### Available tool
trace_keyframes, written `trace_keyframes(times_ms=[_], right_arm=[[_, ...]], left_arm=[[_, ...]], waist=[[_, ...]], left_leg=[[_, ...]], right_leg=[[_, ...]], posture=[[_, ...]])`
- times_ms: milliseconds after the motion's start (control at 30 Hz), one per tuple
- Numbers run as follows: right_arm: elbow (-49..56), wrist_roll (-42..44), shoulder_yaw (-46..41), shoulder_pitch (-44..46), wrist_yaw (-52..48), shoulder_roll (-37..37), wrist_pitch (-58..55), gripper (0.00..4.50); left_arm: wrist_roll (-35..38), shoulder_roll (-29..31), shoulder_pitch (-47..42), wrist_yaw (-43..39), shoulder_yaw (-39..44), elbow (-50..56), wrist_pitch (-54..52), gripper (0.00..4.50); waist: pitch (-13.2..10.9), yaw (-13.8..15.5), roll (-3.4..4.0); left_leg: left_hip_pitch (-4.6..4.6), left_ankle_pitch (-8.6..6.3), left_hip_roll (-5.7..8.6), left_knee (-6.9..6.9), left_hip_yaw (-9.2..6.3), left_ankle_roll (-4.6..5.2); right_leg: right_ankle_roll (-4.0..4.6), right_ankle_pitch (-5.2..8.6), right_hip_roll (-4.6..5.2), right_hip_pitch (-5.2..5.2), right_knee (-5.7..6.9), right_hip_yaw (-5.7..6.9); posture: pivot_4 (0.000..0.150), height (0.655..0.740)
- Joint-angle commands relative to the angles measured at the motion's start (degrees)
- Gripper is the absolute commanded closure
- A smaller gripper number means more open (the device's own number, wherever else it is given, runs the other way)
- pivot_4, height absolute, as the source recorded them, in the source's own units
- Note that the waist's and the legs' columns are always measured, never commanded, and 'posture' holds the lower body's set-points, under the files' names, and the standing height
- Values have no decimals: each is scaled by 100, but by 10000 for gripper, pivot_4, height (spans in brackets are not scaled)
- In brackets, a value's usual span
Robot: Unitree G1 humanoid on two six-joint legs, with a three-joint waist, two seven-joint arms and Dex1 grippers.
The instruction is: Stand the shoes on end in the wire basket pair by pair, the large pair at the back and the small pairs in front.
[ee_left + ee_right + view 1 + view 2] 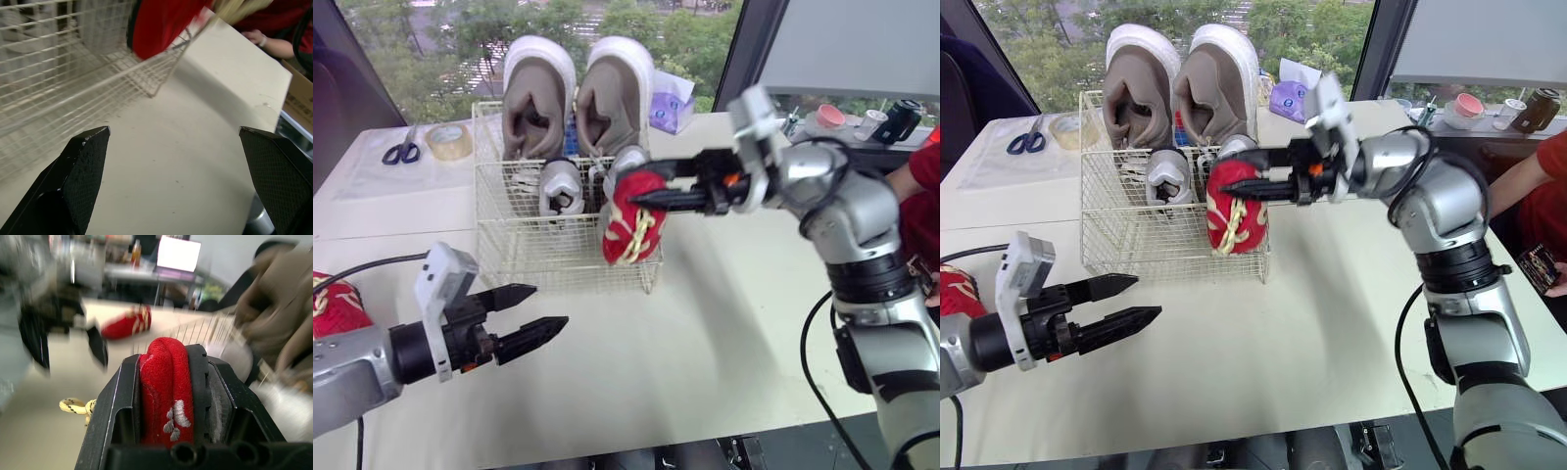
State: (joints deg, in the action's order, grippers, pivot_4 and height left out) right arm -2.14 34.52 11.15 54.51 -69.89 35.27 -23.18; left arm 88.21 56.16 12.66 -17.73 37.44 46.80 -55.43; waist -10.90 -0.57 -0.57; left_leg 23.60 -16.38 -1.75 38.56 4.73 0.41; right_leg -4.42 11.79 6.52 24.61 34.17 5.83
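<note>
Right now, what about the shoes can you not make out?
- Held red shoe: inside the wire basket or in front of it, unclear in eye views; right fingers cover its top.
- Second red shoe: cut off by the left edge of the eye views.
- Small grey shoes: lower parts hidden behind wires and the held shoe.

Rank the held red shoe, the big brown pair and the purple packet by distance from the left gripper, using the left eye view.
From the left gripper:
1. Red shoe, in the right gripper, at the basket's front right corner.
2. Big brown pair, at the basket's back.
3. Purple packet, beyond the basket, right side.
</note>
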Motion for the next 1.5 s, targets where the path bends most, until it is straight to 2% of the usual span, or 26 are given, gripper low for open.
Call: trace_keyframes(times_ms=[33,167,200,233,267,400,500,633,733,833,967,1100,1200,1333,1500], right_arm=[[-182,-454,5,-44,-272,-105,582,31831],[-326,-577,-60,-95,-396,-235,729,31831],[-339,-580,-94,-104,-423,-236,718,31831],[-342,-574,-124,-116,-448,-225,694,22256],[-327,-561,-159,-127,-465,-198,656,18544],[-195,-463,-383,-72,-391,-101,390,195],[104,-79,-757,85,-286,42,-160,195],[594,454,-1094,231,-146,194,-930,195],[871,930,-1309,400,-48,276,-1531,195],[1019,1434,-1490,620,-187,493,-2100,195],[1261,1577,-1193,802,-968,1159,-2546,195],[1041,1161,-799,990,-1802,1569,-2245,195],[801,837,-470,1082,-2210,1791,-1836,195],[601,783,-85,1103,-2261,1997,-1348,195],[669,705,-138,917,-2261,2000,-1336,195]], left_arm=[[-215,176,241,-54,250,357,118,1686],[-588,255,390,214,375,366,198,1686],[-464,347,404,175,394,269,149,1686],[-193,387,406,157,403,142,144,0],[-62,415,409,204,472,17,140,0],[295,542,444,-431,828,-252,100,0],[486,750,470,-530,1226,-763,-116,0],[275,894,352,-607,1564,-1351,-216,0],[380,1082,157,-136,1628,-2087,-340,0],[-40,1113,-381,880,1617,-3099,-131,0],[-1393,1270,-827,2553,1389,-4113,-248,0],[-1646,1575,-1298,3824,1326,-5548,-1665,0],[-1756,1576,-1978,4500,1577,-6145,-2337,0],[-2183,1652,-2535,4418,1305,-6716,-3166,0],[-3142,1794,-3136,3973,672,-7290,-3223,0]], waist=[[2,-6,-3],[2,12,-3],[1,15,-2],[1,14,-2],[1,11,-2],[1,-11,-2],[0,-7,-1],[-2,-10,3],[-2,-14,3],[-2,-13,4],[-1,-7,0],[2,-31,-12],[3,-21,-23],[5,6,-30],[9,-5,-39]], left_leg=[[-2,11,1,-8,0,-18],[-9,34,4,-38,-3,-55],[-9,35,3,-40,-5,-57],[-9,35,3,-41,-8,-56],[-9,34,3,-42,-10,-54],[-10,23,1,-42,-8,-36],[-10,25,0,-44,-7,-40],[-11,25,-1,-46,-7,-37],[-13,23,-4,-47,-8,-36],[-13,23,-6,-47,-9,-35],[-16,19,-5,-49,-6,-28],[-15,14,-4,-54,3,-21],[-15,14,-5,-56,4,-23],[-14,7,-3,-56,3,-47],[-10,29,-2,-57,10,-90]], right_leg=[[0,0,-1,0,-1,0],[2,0,-3,3,-5,2],[2,0,-4,4,-4,3],[2,0,-6,4,-3,4],[2,0,-6,4,-3,5],[2,0,-6,7,-3,5],[2,0,-7,8,-2,5],[1,0,-10,10,1,5],[1,0,-11,9,1,5],[2,0,-12,12,3,5],[2,-1,-8,9,0,5],[-9,-7,-4,13,-3,3],[-19,-11,-4,20,1,3],[-19,-13,0,42,3,4],[-19,-15,2,34,14,3]], posture=[[1500,7400],[1500,7400],[1500,7400],[1500,7400],[1500,7400],[1500,7400],[1500,7400],[1500,7400],[1500,7400],[1500,7400],[1500,7400],[1500,7400],[1500,7400],[1500,7400],[1500,7400]])
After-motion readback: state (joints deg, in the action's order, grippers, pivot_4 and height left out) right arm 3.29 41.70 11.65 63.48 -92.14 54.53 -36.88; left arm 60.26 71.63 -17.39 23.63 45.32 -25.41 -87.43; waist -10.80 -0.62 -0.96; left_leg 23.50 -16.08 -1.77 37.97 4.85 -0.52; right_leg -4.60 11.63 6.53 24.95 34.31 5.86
